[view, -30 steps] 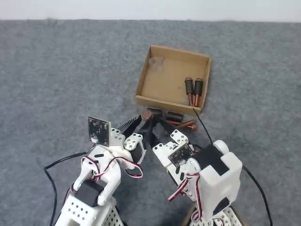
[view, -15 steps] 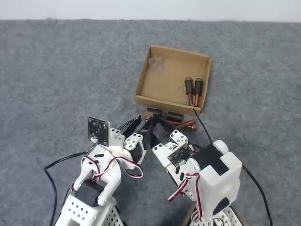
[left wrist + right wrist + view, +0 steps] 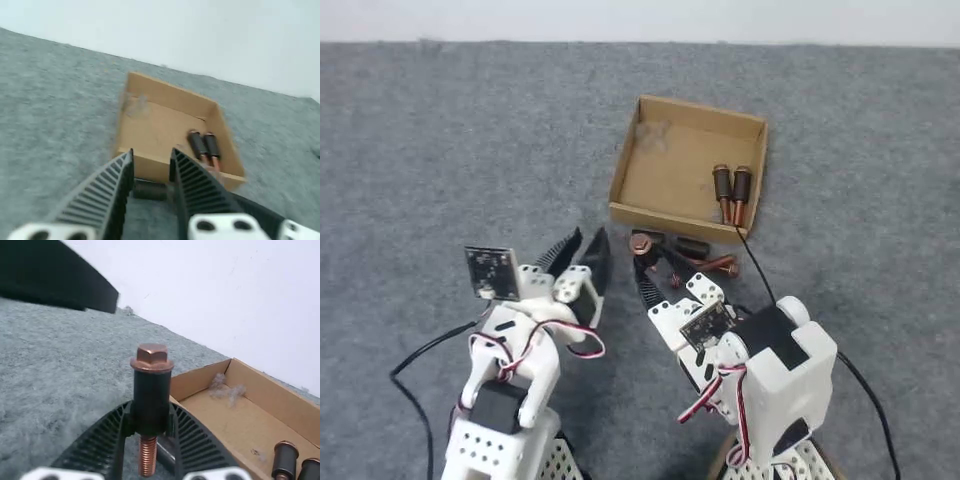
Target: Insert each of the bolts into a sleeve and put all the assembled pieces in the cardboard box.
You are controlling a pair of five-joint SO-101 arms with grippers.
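The right end effector [image 3: 150, 412] is clamped on the black sleeve of an assembled bolt-and-sleeve piece [image 3: 150, 390]. It holds the piece upright, copper hex head on top and thread protruding below the jaws. The left end effector [image 3: 151, 159] has its jaws apart and carries nothing.

Two loose sleeves [image 3: 692, 247] and two loose bolts [image 3: 716, 265] lie just beside the front wall of the cardboard box [image 3: 665, 218]. The box contains two finished pieces [image 3: 731, 190] near the wall on the right arm's side.

Caution: the grip bears on the sleeve alone, so tilting during transfer may let the bolt slide out. A low path may catch the thread on the box wall or scatter the loose parts.

The worktop [image 3: 470, 130] carries a grey, felt-like covering. A plain white wall [image 3: 620, 20] bounds its far edge.
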